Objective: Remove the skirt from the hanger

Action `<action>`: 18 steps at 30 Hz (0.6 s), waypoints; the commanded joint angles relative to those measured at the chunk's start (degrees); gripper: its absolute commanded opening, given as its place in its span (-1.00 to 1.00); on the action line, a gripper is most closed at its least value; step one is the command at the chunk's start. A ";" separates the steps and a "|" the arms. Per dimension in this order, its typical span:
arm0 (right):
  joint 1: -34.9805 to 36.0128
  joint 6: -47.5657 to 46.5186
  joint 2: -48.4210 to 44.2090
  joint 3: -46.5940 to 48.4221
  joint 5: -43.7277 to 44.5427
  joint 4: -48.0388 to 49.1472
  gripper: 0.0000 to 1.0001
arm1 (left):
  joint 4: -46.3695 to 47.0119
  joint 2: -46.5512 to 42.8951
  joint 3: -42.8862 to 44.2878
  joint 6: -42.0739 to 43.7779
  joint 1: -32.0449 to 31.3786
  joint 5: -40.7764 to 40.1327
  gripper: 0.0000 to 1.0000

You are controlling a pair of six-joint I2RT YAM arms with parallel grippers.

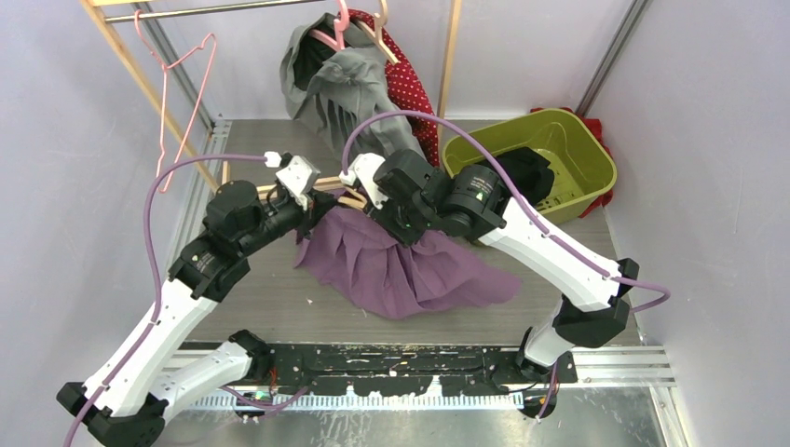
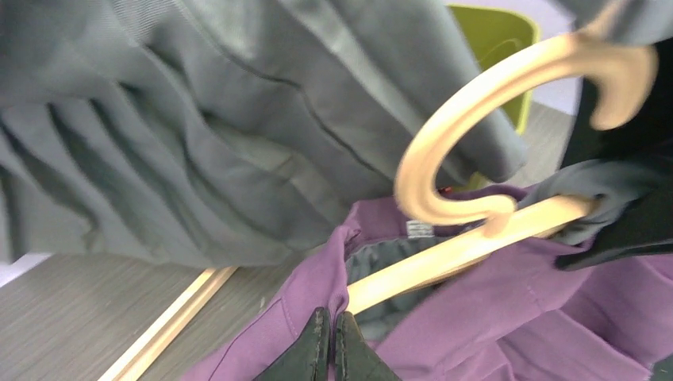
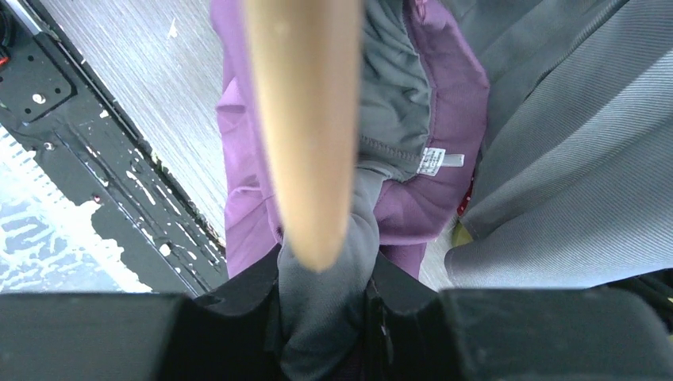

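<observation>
Left wrist view: fingers of the left gripper point(image 2: 333, 349) are pressed together, apparently pinching the waistband edge of the skirt point(image 2: 492, 317) just above the tips, so that cloth can be drawn off the hanger point(image 2: 444, 258) lying beyond them. Right wrist view: the right gripper point(image 3: 321, 309) is clamped on gray lining point(image 3: 389, 95) bunched between its fingers, beneath the hanger's end; that side is judged thereby steadied.
</observation>
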 commanded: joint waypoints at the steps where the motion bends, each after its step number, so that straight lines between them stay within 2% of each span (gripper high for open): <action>1: 0.34 0.66 -4.72 1.73 0.33 6.58 -0.98 | -1.25 -0.59 0.90 1.89 -0.12 -16.44 -1.00; 5: 0.39 0.32 -5.86 1.12 2.65 6.59 -0.98 | -10.98 -1.26 0.61 7.04 -0.03 -28.46 -1.00; 8: 0.34 -0.43 -6.65 0.78 4.21 7.11 -0.98 | -17.57 -1.62 -2.08 7.14 -0.03 -33.59 -1.00; 10: 0.34 -0.79 -7.22 0.49 4.80 7.55 -0.98 | -20.89 -2.15 -4.66 6.44 -0.03 -33.94 -1.00; 15: 0.30 -1.12 -8.41 -1.20 6.89 10.94 -0.98 | -24.10 -4.31 -7.56 1.09 -0.03 -28.09 -1.00; 18: 0.34 -2.08 -8.78 -1.20 7.36 12.40 -0.98 | -23.63 -4.95 -9.44 0.21 -0.02 -31.22 -1.00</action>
